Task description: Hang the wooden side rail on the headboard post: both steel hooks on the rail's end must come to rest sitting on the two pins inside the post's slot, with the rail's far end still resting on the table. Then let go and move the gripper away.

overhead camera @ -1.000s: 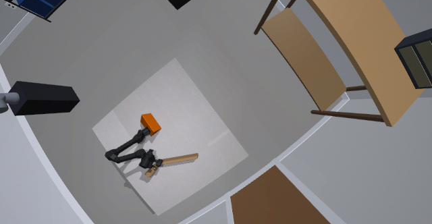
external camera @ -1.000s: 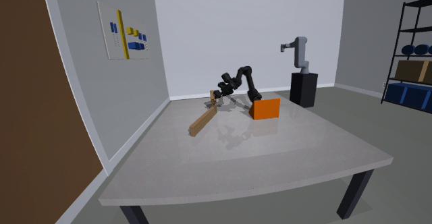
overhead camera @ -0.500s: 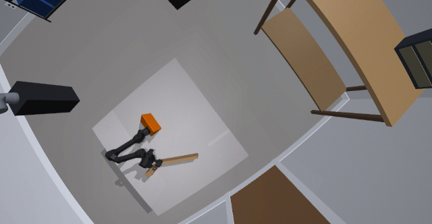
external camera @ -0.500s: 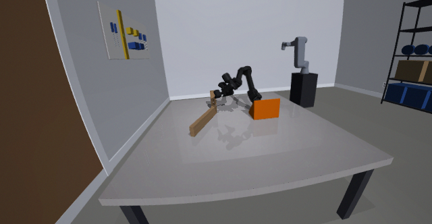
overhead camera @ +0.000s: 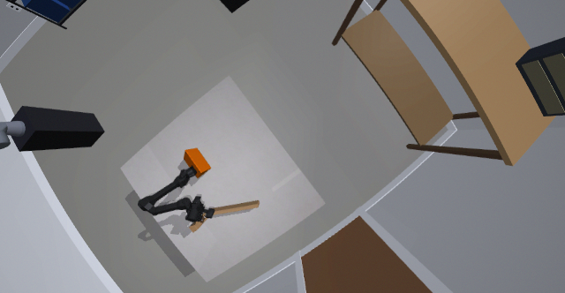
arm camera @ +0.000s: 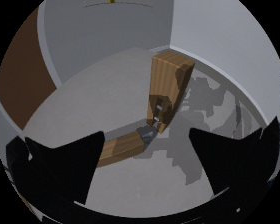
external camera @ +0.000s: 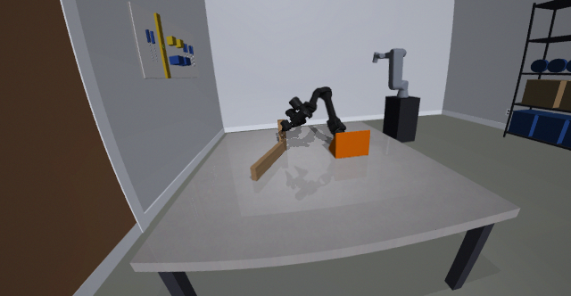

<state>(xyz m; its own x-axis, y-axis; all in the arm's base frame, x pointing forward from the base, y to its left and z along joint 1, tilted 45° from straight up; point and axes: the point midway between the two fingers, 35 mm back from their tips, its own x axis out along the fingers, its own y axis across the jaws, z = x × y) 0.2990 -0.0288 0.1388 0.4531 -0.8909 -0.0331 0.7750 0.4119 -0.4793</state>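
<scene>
The wooden side rail (overhead camera: 238, 207) (external camera: 268, 161) (arm camera: 122, 149) lies low along the table, its grey metal hook end (arm camera: 147, 135) close to the foot of the post. The wooden headboard post (overhead camera: 197, 227) (external camera: 278, 123) (arm camera: 170, 75) stands upright. In the wrist view two pins (arm camera: 159, 107) show in its slot, above the hook end, with no hook seen on them. Whether hooks and post touch is unclear. My gripper (overhead camera: 207, 216) (external camera: 285, 125) (arm camera: 148, 135) is open and empty, above the rail's hook end and beside the post; its fingers frame the hook end in the wrist view.
An orange block (overhead camera: 197, 161) (external camera: 352, 144) stands on the table (overhead camera: 247, 152) (external camera: 357, 198) beside the arm's base. A wall (external camera: 165, 109) rises beyond the table's edge on the rail's side. The arm's shadow falls around the post.
</scene>
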